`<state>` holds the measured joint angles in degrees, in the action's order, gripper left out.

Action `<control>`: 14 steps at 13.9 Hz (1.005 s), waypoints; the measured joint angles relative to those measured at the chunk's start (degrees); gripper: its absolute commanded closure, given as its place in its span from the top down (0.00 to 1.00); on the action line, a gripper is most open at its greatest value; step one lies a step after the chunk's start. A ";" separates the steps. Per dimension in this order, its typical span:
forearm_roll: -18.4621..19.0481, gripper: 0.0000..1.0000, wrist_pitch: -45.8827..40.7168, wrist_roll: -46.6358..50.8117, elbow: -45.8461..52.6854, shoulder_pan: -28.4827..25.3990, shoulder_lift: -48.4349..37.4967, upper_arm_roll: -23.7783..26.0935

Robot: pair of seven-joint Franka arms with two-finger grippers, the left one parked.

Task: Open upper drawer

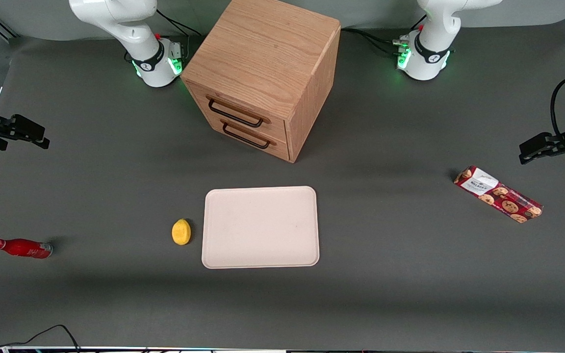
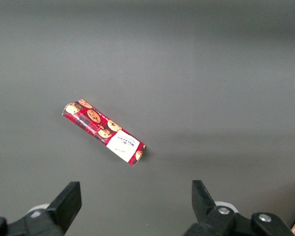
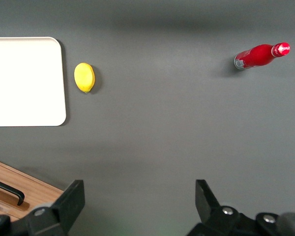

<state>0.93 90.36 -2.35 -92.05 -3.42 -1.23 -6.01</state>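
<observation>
Nearest the front camera lay the pale tray (image 1: 261, 227), flat and bare, with the yellow lemon (image 1: 181, 231) just beside its edge, the two apart. The red bottle (image 1: 21, 248) lay on its side toward the working arm's end of the table, and the red biscuit packet (image 1: 498, 194) lay toward the parked arm's end, so both sat well apart from the route to the cabinet. Farther from the camera stood the wooden cabinet (image 1: 263, 73), turned at an angle. Its upper drawer (image 1: 237, 112) was fully closed, flush with the cabinet face, its thin black handle (image 1: 236, 113) untouched, directly above the matching lower drawer (image 1: 250, 136). The gripper (image 1: 30, 135) hung above the table at the working arm's end, well apart from the cabinet, its fingers (image 3: 69, 201) spread wide with nothing between them. That stance looked like a waiting pose: the opening had not yet begun, and the reach to the handle was likely the next step.
</observation>
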 measured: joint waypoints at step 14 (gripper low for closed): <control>-0.11 1.00 -2.56 -0.35 0.08 -10.63 -0.18 0.45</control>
<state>0.82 87.80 -2.70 -91.97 -14.05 -1.41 -5.55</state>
